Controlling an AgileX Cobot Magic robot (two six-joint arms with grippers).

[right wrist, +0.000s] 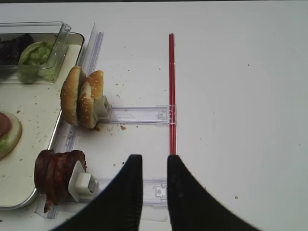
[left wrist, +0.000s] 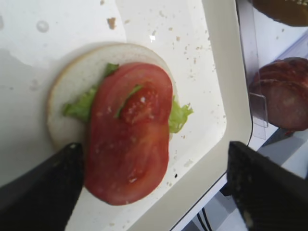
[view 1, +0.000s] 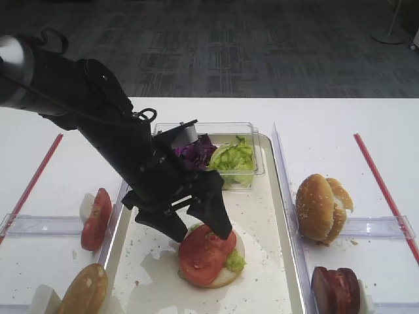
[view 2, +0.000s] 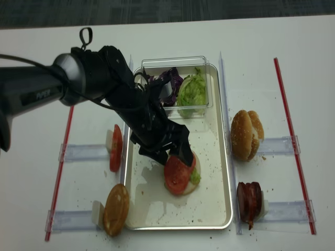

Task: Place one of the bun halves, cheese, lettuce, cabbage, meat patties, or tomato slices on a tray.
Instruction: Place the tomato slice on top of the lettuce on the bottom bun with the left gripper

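Observation:
On the tray [view 1: 265, 275] lies a bun half [left wrist: 72, 91], cut face up, with lettuce [left wrist: 179, 115] and a tomato slice [left wrist: 130, 139] on top. My left gripper [left wrist: 154, 149] hangs open just above it, one finger on each side of the slice and holding nothing. More tomato slices [view 1: 97, 219] and a bun half [view 1: 85, 291] stand in racks left of the tray. Bun halves [right wrist: 82, 96] and meat patties [right wrist: 57, 173] stand in racks on the right. My right gripper [right wrist: 155, 161] is partly open and empty over the bare table beside the patties. No cheese is in view.
A clear tub [view 1: 252, 131] at the tray's far end holds purple cabbage [view 1: 195, 154] and green lettuce [view 1: 232, 159]. Red strips [view 1: 383, 186] run along both outer sides of the table. Clear plastic racks [right wrist: 139, 114] lie beside the tray.

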